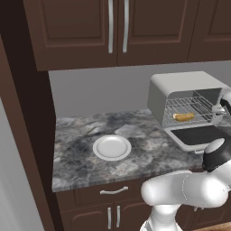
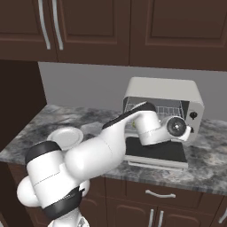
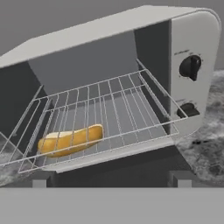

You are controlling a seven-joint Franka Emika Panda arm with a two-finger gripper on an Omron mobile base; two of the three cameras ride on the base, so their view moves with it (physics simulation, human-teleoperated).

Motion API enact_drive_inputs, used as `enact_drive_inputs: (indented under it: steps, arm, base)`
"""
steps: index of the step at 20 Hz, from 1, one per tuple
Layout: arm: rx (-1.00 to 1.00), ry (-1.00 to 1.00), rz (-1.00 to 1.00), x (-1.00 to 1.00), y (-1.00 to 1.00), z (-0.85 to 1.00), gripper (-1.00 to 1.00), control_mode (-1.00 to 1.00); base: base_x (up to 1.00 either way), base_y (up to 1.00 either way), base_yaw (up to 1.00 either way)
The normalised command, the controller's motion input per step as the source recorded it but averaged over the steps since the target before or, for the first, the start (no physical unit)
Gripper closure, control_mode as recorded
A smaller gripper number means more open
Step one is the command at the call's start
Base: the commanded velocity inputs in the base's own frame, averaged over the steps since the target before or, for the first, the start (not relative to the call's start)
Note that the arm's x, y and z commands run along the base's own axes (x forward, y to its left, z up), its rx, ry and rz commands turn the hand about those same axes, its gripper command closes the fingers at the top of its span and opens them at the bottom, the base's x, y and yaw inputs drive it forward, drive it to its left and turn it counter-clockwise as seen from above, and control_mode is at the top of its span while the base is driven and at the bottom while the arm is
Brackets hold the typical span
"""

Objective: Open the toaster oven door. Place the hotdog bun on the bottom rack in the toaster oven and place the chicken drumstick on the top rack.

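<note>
The toaster oven's (image 3: 192, 87) lowered door (image 1: 198, 135) lies nearest, its hotdog bun (image 3: 70, 140) resting on the wire rack (image 3: 131, 144), gripper jaws spread wide, holding nothing, white plate (image 1: 111, 147) well left

No readable text, brand, number or sign is found in any view. Faint small marks are seen on the control panel of the toaster oven (image 3: 192, 83), above the upper knob (image 3: 190, 67), but they are too blurred to be read. Nothing is printed on the plate (image 1: 112, 147), the cabinet doors or the bench (image 1: 81, 158).
</note>
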Motion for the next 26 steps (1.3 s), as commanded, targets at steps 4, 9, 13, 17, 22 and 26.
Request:
enact_drive_inputs:
  steps: [4,9,13,17,22,26]
  arm:
    - [0.22,0.00,-0.01,0.18,0.00,-0.39,-1.00,-1.00]
    - [0.15,0.00,0.00,0.14,0.00,-0.23,-1.00,-1.00]
    - [0.06,0.00,0.00,0.14,0.00,0.00,-1.00,-1.00]
    - [0.01,0.00,-0.02,0.25,0.00,-0.01,-1.00,-1.00]
    - [0.00,0.00,-0.06,0.27,0.00,-0.11,-1.00,-1.00]
    - [0.00,-0.01,-0.10,0.27,0.00,0.00,-1.00,-1.00]
  base:
    - [0.00,0.00,0.00]
    - [0.00,0.00,0.00]
    - [0.00,0.00,0.00]
    - [0.00,0.00,0.00]
    - [0.00,0.00,0.00]
    - [0.00,0.00,0.00]
